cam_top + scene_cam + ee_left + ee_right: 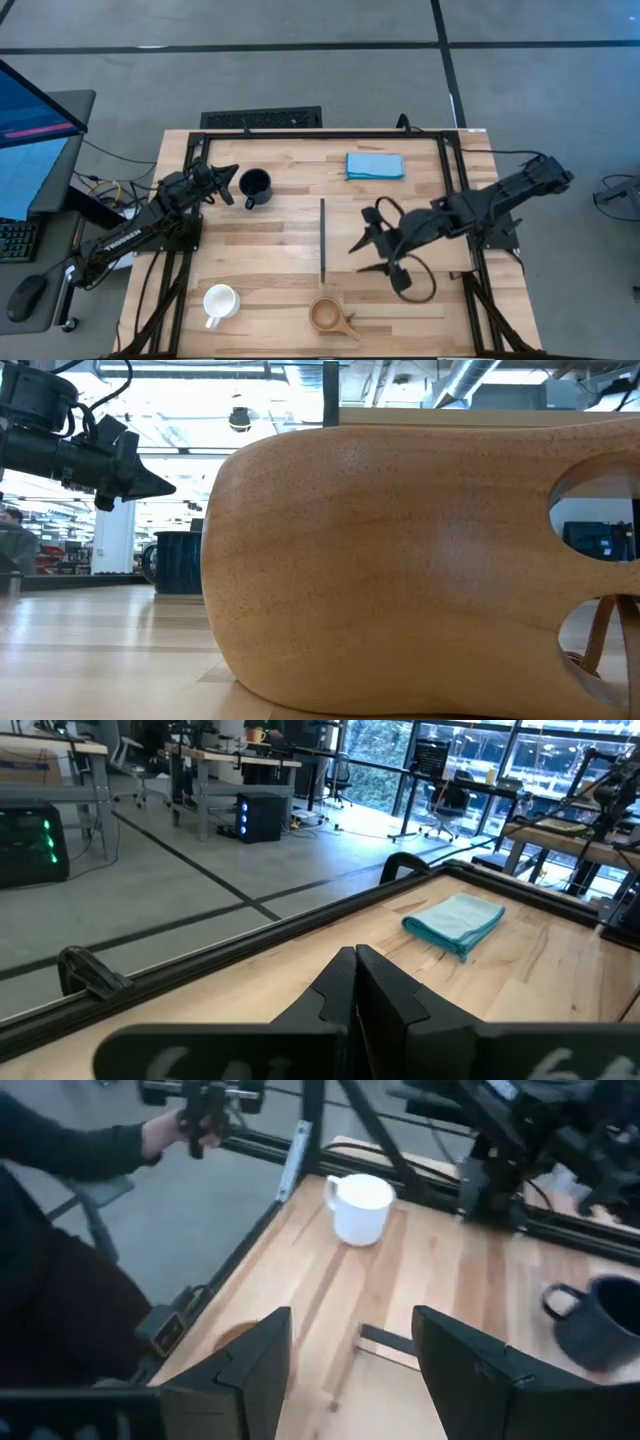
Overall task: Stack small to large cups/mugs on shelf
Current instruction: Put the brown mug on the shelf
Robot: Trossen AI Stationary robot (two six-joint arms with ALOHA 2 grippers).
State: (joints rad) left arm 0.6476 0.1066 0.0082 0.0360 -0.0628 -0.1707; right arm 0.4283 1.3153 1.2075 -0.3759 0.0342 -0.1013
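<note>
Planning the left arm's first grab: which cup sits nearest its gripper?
The black mug, right beside the left gripper; the white mug and wooden cup sit farther off.

In the low view the small tan wooden cup (pixel 400 560) fills most of the picture; its handle is cut off at the right edge, and it hides most of the surface behind it. The glossy black mug (pixel 178 562) shows only partly past its side. In the right wrist view the black mug is cut by the picture's edge, and the person (pixel 60 1230) beyond the surface's edge shows only in part.
</note>
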